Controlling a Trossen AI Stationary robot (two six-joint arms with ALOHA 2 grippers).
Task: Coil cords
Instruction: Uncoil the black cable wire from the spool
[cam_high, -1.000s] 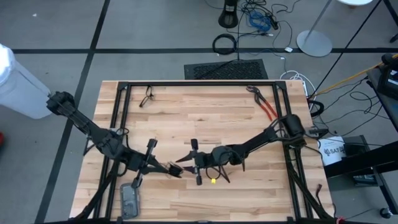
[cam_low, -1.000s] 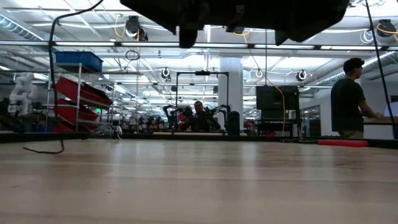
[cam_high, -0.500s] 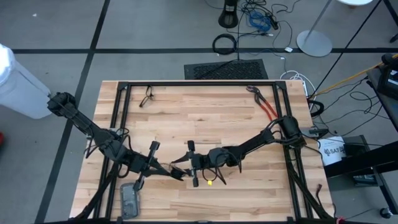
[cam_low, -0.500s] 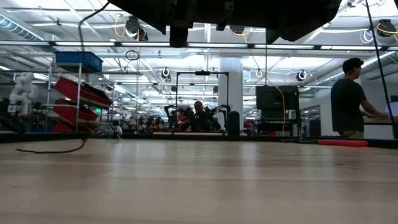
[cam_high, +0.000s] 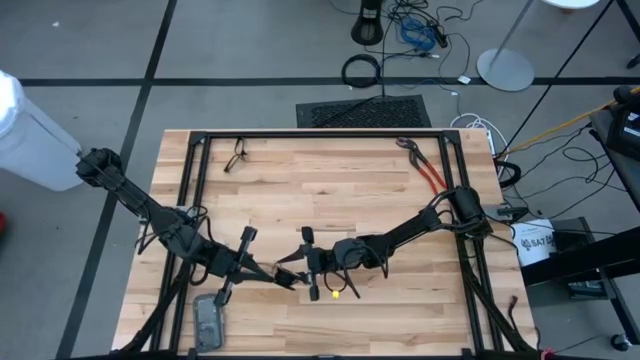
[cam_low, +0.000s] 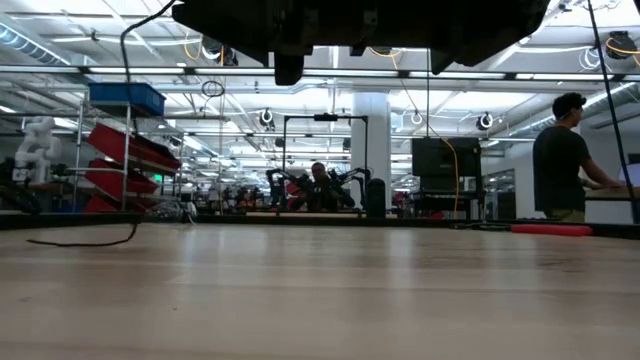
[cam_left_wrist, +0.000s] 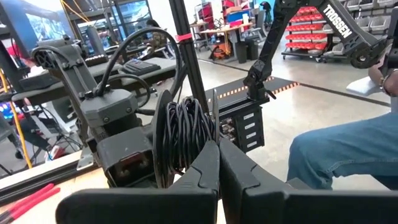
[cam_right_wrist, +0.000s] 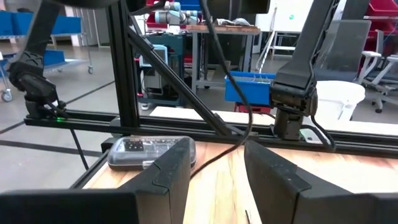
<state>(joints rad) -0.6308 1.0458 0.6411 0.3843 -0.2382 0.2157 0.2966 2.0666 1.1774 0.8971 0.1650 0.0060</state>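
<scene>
The thin black cord is partly wound into a bundle (cam_left_wrist: 183, 134) that stands right at the tips of my left gripper (cam_left_wrist: 217, 149). Those fingers are shut together. A free stretch (cam_low: 125, 100) drops to the table, where its end (cam_high: 237, 155) lies at the far left. My two grippers meet nose to nose near the table's front middle, the left one (cam_high: 288, 279) and the right one (cam_high: 292, 264). My right gripper (cam_right_wrist: 214, 155) is open. One slack strand (cam_right_wrist: 247, 118) runs down between its fingers; whether it touches them I cannot tell. My left gripper is shut on the wound cord bundle at its lower end (cam_left_wrist: 171, 177). The fingers come level from the table's left and hide the place of contact. The bundle stands upright above the fingertips, clear of the table, several turns thick.
Red-handled pliers (cam_high: 428, 165) lie at the far right. A grey device (cam_high: 210, 320) lies at the near left, also in the right wrist view (cam_right_wrist: 149, 152). A small yellow spot (cam_high: 335, 293) sits under the right arm. A black frame (cam_high: 190, 200) borders the table. A person (cam_low: 560, 155) stands beyond.
My right gripper has gone a little toward the table's left, closer to my left gripper. The cord's hanging stretch has swung toward the table's right, and more of its free end now lies flat on the table.
</scene>
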